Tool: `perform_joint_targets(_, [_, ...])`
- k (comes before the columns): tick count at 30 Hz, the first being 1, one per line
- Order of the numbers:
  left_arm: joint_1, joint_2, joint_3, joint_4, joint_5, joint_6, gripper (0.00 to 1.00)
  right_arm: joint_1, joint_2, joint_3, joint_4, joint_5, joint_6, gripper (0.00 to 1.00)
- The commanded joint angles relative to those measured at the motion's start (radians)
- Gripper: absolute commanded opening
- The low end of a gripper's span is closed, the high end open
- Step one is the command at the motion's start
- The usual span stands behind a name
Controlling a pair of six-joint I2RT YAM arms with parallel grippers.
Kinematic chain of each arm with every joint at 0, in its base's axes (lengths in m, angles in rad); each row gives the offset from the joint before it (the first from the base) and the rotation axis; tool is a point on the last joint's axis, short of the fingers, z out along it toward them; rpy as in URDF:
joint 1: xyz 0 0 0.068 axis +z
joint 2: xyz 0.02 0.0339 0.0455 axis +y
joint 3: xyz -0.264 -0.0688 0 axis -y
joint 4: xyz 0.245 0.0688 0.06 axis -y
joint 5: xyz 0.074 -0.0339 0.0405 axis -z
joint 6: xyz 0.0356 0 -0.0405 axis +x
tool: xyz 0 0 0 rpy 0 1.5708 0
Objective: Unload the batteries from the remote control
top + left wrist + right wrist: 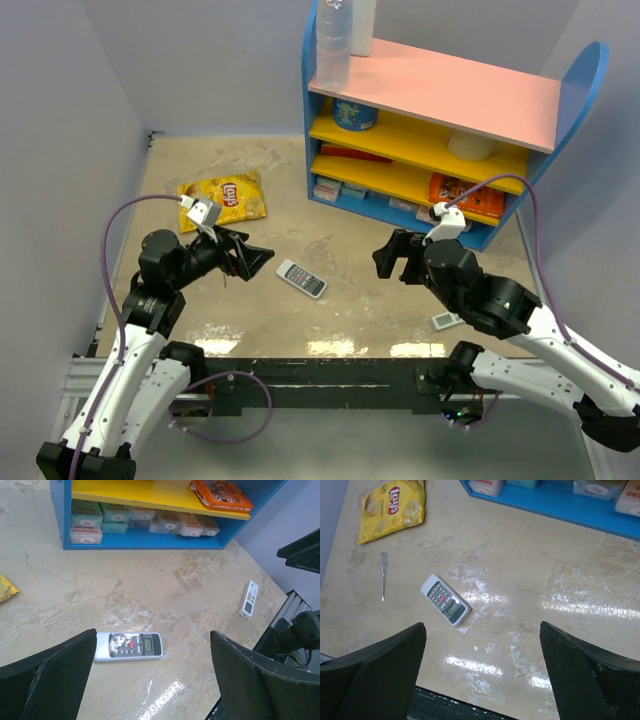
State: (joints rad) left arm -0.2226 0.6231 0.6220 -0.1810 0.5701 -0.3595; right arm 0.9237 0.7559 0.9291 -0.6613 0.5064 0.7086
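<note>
Two robot arms hover over a beige marbled table [340, 330], the left gripper [255, 258] and the right gripper [395, 258] facing each other, the jaws of each spread wide apart and holding nothing. The slim remote control [446, 320] lies flat and face up near the table's right front, just beside the right arm, which partly hides it from above, and touched by neither gripper. A wider, rounded white remote [301, 278] with a small display rests on the table between the two grippers. A yellow chip bag [224, 197] lies at the far left, with a thin pale stick [383, 575] near it. A blue-and-yellow shelf [420, 150] stands at the back.
</note>
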Motion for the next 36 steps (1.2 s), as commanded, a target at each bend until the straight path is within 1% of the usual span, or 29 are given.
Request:
perform_joint_targets(1, [0.008, -0.01, -0.005, 0.025, 0.007, -0.018, 0.99, 0.003, -0.02, 0.019, 0.012, 0.027, 0.022, 0.99])
perform_joint_targets(8, [0.008, -0.008, -0.005, 0.023, 0.005, -0.018, 0.98, 0.003, -0.023, 0.022, 0.012, 0.023, 0.02, 0.99])
perform_joint_targets(14, [0.008, -0.011, -0.005, 0.015, -0.021, -0.019, 0.98, 0.003, -0.013, 0.016, 0.031, -0.012, -0.044, 0.98])
perform_joint_targets(16, [0.008, -0.007, 0.001, 0.005, -0.044, -0.019, 0.97, 0.003, -0.004, 0.013, 0.04, -0.014, -0.096, 0.96])
perform_joint_targets(17, [0.008, -0.005, 0.007, -0.008, -0.047, -0.016, 0.97, 0.003, -0.001, 0.008, 0.073, -0.035, -0.127, 0.96])
perform_joint_targets(18, [0.008, -0.003, 0.008, -0.012, -0.055, -0.016, 0.97, 0.003, 0.006, 0.002, 0.097, -0.06, -0.193, 0.95])
perform_joint_targets(20, [0.008, 0.001, 0.007, -0.018, -0.087, -0.022, 0.96, 0.003, 0.02, -0.022, 0.179, -0.129, -0.247, 0.92])
perform_joint_targets(21, [0.008, 0.006, 0.008, -0.024, -0.104, -0.025, 0.95, 0.001, 0.045, -0.033, 0.208, -0.146, -0.279, 0.91])
perform_joint_targets(22, [0.008, 0.009, 0.012, -0.046, -0.151, -0.032, 0.95, 0.003, 0.06, -0.048, 0.26, -0.181, -0.293, 0.91])
perform_joint_targets(24, [0.008, 0.027, 0.022, -0.077, -0.215, -0.045, 0.95, 0.003, 0.104, -0.058, 0.307, -0.206, -0.316, 0.87])
perform_joint_targets(25, [0.008, 0.038, 0.042, -0.121, -0.29, -0.055, 0.95, 0.003, 0.156, -0.065, 0.357, -0.236, -0.328, 0.85])
perform_joint_targets(27, [0.008, 0.07, 0.061, -0.158, -0.35, -0.062, 0.95, 0.003, 0.209, -0.082, 0.428, -0.264, -0.38, 0.81])
perform_joint_targets(28, [0.008, 0.079, 0.07, -0.178, -0.381, -0.071, 0.94, 0.001, 0.273, -0.101, 0.496, -0.273, -0.4, 0.8])
perform_joint_targets(31, [0.008, 0.102, 0.074, -0.186, -0.371, -0.081, 0.93, 0.003, 0.376, -0.095, 0.586, -0.296, -0.458, 0.79])
perform_joint_targets(32, [0.008, 0.107, 0.074, -0.186, -0.365, -0.081, 0.92, 0.001, 0.443, -0.084, 0.598, -0.319, -0.474, 0.79])
perform_joint_targets(36, [0.008, 0.109, 0.074, -0.187, -0.371, -0.081, 0.91, 0.013, 0.588, -0.05, 0.657, -0.35, -0.526, 0.82])
